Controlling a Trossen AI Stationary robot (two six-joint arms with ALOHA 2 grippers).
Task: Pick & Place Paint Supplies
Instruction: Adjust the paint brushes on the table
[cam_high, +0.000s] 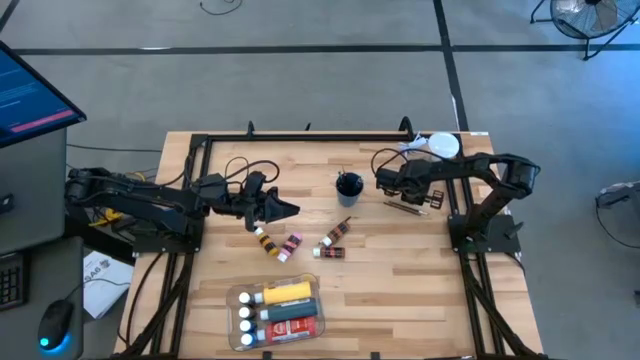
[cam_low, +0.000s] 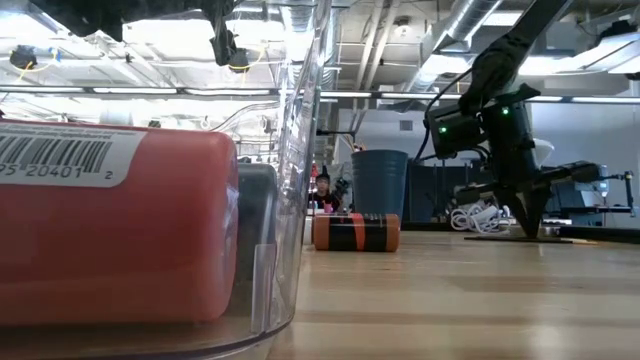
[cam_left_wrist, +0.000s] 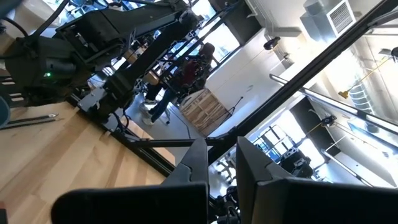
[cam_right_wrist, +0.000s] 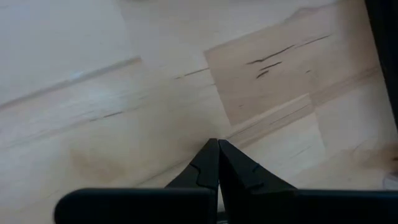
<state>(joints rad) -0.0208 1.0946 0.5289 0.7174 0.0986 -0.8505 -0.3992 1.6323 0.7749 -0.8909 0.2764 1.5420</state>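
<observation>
Small paint bottles (cam_high: 265, 241) (cam_high: 291, 246) and two tubes (cam_high: 336, 234) (cam_high: 331, 253) lie on their sides mid-table; one tube (cam_low: 357, 232) shows in the low view. Thin dark brushes (cam_high: 405, 207) (cam_left_wrist: 28, 119) lie flat right of a dark cup (cam_high: 348, 187). A clear tray (cam_high: 240, 296) near the front edge holds a yellow bottle (cam_high: 287, 292) and a red one (cam_low: 110, 230). My right gripper (cam_high: 388, 183) (cam_right_wrist: 215, 143) is shut and points steeply down, close over bare wood just behind the brushes. My left gripper (cam_high: 288, 208) (cam_left_wrist: 222, 163) is shut, raised just behind the small bottles, pointing roughly level.
A clear jar with a white lid (cam_high: 443, 146) stands at the far right corner. A black frame rail (cam_high: 300, 136) runs along the far edge. Bare wood lies between the tubes and the right arm's base (cam_high: 488, 232). A person (cam_left_wrist: 194, 62) shows in the room beyond.
</observation>
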